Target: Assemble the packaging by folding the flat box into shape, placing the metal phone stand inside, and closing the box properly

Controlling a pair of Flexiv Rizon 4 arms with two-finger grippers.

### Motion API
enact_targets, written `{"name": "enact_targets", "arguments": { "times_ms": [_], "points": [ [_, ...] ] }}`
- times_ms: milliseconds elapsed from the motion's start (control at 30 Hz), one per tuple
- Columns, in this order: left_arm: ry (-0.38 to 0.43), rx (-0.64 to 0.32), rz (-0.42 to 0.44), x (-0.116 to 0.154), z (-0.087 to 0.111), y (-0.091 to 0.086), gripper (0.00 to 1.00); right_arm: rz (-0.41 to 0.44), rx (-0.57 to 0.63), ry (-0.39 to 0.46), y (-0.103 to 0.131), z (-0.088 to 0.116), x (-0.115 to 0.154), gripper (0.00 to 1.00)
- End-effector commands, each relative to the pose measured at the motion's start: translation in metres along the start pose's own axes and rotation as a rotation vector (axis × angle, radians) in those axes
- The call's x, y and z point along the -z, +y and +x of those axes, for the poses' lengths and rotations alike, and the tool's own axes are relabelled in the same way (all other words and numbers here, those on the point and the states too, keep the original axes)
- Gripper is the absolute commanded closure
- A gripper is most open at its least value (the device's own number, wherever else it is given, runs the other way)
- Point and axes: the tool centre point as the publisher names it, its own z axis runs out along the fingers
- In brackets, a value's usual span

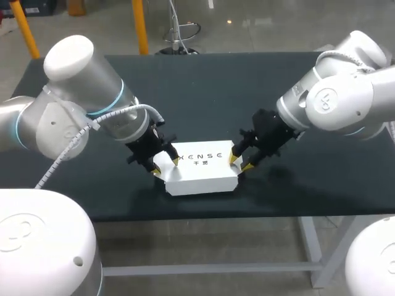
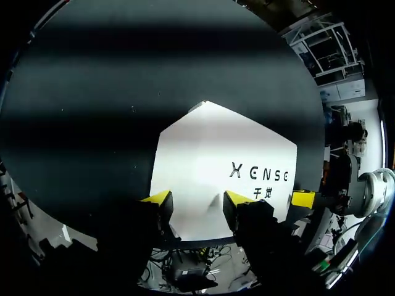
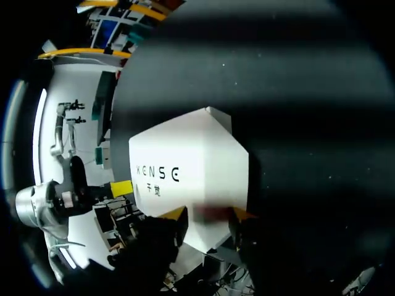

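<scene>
The white box [image 1: 200, 169] lies flat but not fully shut on the dark table, print facing up. My left gripper [image 1: 165, 165] hangs over its left end, open. In the left wrist view one fingertip [image 2: 157, 197] sits at the box's [image 2: 216, 154] edge and the other rests over the top face. My right gripper [image 1: 240, 161] is at the box's right end, open. Its tips [image 3: 176, 214] straddle the near corner of the box [image 3: 191, 154]. The metal phone stand is not visible in any view.
The dark table [image 1: 216, 92] stretches bare behind and to both sides of the box. Its front edge runs close below the box. Both arms come in low from the sides.
</scene>
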Motion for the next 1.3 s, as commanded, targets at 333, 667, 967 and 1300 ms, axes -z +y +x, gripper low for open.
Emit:
{"name": "enact_targets", "arguments": {
  "times_ms": [333,667,967,1300],
  "points": [
    [0.057,-0.064,-0.060,-0.007,-0.002,0.006,0.52,0.004,0.014,0.031,0.001,-0.003,-0.007,0.53],
    [0.168,-0.100,-0.058,-0.009,-0.009,0.007,0.50,0.003,0.035,0.058,-0.002,-0.002,-0.010,0.53],
    [0.218,-0.126,-0.053,-0.012,-0.011,0.005,0.51,-0.004,0.057,0.080,-0.003,-0.001,-0.011,0.53],
    [0.270,-0.145,-0.047,-0.014,-0.006,0.003,0.51,-0.015,0.083,0.105,-0.005,0.004,-0.014,0.53]
  ]
}}
